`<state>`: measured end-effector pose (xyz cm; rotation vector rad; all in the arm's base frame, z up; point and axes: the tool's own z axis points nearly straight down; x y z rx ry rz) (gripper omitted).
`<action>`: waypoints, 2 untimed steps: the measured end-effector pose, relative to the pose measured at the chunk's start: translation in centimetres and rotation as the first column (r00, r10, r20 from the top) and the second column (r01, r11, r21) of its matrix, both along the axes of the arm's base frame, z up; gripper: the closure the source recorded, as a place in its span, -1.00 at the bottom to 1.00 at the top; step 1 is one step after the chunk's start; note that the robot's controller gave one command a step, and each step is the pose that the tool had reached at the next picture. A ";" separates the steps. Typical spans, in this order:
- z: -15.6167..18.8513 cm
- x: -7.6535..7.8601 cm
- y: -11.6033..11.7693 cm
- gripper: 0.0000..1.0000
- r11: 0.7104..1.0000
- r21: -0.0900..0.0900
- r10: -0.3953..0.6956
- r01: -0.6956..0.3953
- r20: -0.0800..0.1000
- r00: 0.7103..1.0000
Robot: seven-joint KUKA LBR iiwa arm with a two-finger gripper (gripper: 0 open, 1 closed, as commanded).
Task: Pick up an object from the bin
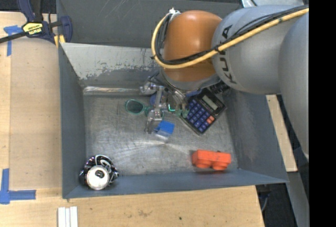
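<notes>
Arm (262, 47): comes in from the right of the camera view and bends down over the middle of the bin; a rounded orange cover (189, 42) sits at its wrist, with a yellow cable (157, 37) looped about it.
Bin (71, 116): grey metal, with a scuffed floor and sloping walls — a few loose things lie spread out, none heaped.
Gripper (153, 123): low in the bin, near the middle of the floor, pointing down with its tip close to the floor.
Gripper state: whether it is open or closed cannot be told from here; nothing can be seen held in it.
Blue block (166, 128): small and flat, lying on the floor just beside the gripper tip, on its right and a little toward the near wall.
Blue block, long axis: roughly left to right across the view, slightly tilted; a pale, clear bit shows at its lower left edge.
Green ring (135, 107): thin, to the left of the gripper, near it but apart.
Calculator (202, 111): dark with blue keys, lying aslant to the right of the gripper, partly under the wrist.
Orange piece (211, 160): lumpy, near the front wall — well apart from the gripper.
Black and white round thing (98, 173): in the front left corner, farthest away.
</notes>
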<state>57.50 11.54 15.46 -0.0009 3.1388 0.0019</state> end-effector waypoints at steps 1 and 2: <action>-3.6 3.0 -0.7 -1.00 1.000 0.002 0.027 -0.027 0.014 1.000; -7.5 4.9 -1.5 1.00 0.999 0.000 0.047 -0.047 0.005 0.999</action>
